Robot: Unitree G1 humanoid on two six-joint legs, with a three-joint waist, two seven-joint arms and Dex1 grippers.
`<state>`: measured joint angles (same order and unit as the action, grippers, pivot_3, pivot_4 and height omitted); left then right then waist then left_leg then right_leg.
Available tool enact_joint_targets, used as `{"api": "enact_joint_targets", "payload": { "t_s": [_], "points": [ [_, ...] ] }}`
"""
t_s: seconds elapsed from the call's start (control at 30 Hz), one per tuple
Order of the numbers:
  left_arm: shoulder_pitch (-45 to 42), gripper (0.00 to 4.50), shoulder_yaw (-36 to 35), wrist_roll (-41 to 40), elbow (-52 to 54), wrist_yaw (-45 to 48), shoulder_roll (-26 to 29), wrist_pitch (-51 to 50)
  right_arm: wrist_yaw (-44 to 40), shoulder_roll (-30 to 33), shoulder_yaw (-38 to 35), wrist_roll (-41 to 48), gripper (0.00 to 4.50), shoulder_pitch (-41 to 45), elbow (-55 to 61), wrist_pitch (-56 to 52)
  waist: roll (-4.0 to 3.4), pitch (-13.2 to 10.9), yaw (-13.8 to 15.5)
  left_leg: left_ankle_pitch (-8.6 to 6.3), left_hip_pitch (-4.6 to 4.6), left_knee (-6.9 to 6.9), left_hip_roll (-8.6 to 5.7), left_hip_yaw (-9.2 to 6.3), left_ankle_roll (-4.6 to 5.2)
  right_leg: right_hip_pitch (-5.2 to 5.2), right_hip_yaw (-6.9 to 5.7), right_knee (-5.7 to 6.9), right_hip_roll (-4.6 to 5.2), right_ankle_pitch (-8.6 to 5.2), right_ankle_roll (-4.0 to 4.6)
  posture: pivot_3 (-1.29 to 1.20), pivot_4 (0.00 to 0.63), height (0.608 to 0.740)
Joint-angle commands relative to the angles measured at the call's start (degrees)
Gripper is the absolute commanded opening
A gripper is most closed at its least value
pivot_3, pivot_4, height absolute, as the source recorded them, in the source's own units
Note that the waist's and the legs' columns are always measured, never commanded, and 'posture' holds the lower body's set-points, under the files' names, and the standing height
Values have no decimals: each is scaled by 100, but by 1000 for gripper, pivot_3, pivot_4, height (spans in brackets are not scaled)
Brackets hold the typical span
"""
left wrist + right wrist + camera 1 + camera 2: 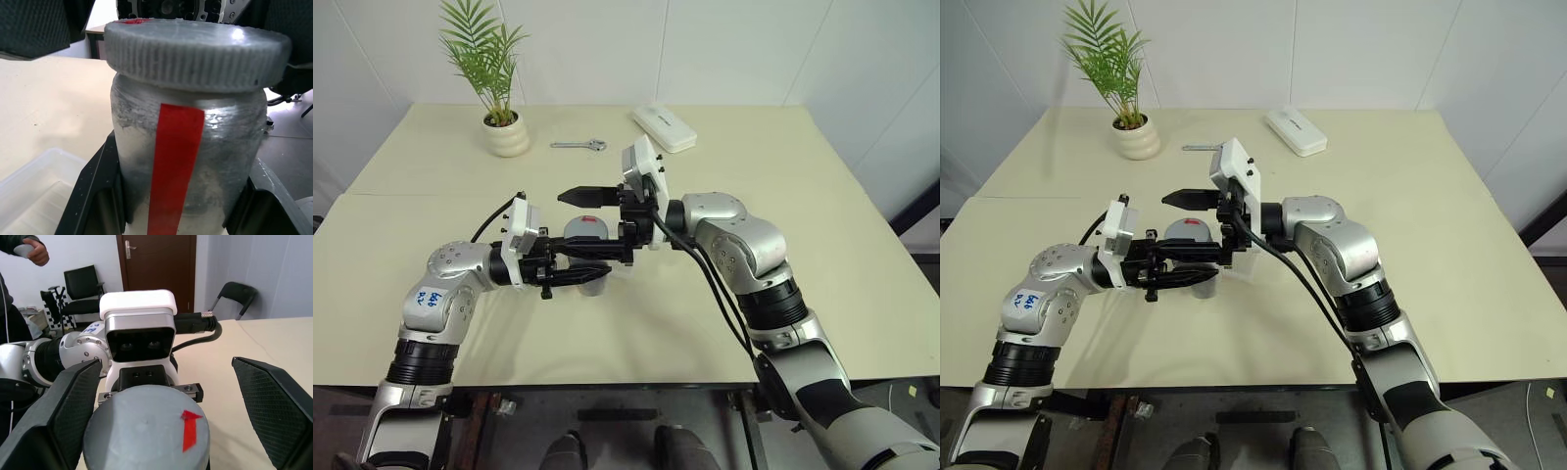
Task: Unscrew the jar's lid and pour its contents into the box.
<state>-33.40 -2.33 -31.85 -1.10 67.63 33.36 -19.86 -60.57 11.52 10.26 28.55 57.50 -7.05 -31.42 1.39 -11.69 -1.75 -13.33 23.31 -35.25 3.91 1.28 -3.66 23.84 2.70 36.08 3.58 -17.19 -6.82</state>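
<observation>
The left tool point(576, 273) is clenched around the jar point(188, 161), its two black fingers point(90, 196) pressing the clear body from either side, just under the lid point(195, 51). The jar stands upright in this grip, held up off the counter point(773, 147), with a red strip of label running down the side that faces the left wrist. The lid is still seated on the jar; its ribbed grey rim overhangs the glass, and a small red mark point(190, 430) sits on its flat top.

The right tool point(161, 406) is released, its fingers point(266, 406) spread wide. It reaches in level from the opposite side, pointing toward the left tool, and its fingers stand to either side of the lid, apart from it. In the head views one finger point(587, 195) shows beyond the lid and the other lies in front of it.

The box point(36, 191) rests on the counter just below and beside the left tool's fingers, next to the held jar. What is inside the jar cannot be made out through its cloudy wall.

Farther beyond both tools, the counter carries a white ribbed plant pot point(506, 134), a small metal wrench point(579, 145) and a white oblong case point(664, 127), all well apart from the jar. A person's hand point(34, 252) shows in the room behind the left arm.
</observation>
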Motion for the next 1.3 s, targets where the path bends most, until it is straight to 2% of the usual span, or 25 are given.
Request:
{"api": "enact_joint_targets", "payload": {
  "t_s": [0.03,0.53,0.87,1.17,1.3],
  "points": [
    [-97,1927,-54,-32,118,102,7,147,-15,133,-379,35,4472,221,-94,273,0,0,0,0,0,0,0,0,0,0,0,0,0,0,0,0,150,740],
    [-79,1927,-68,-11,61,110,-21,230,-625,669,-536,10,4472,328,-574,514,0,0,-18,0,0,1,0,1,0,0,1,-1,-1,0,0,0,150,740],
    [-80,1927,-74,2,9,129,-30,277,-857,716,-659,267,4472,338,-493,239,0,0,-1,0,1,1,0,1,0,1,1,-1,-1,0,0,0,150,740],
    [-76,1927,-72,6,-22,140,-23,286,-872,641,-853,961,4472,446,-1,-511,0,0,-2,0,0,1,0,1,0,1,1,-1,-1,0,0,0,150,740],
    [-39,1927,-84,-13,-1,151,-15,274,-642,574,-572,690,4472,397,171,-463,0,0,-1,0,1,-1,0,1,0,0,1,0,0,0,-1,0,150,740]
  ]
}}
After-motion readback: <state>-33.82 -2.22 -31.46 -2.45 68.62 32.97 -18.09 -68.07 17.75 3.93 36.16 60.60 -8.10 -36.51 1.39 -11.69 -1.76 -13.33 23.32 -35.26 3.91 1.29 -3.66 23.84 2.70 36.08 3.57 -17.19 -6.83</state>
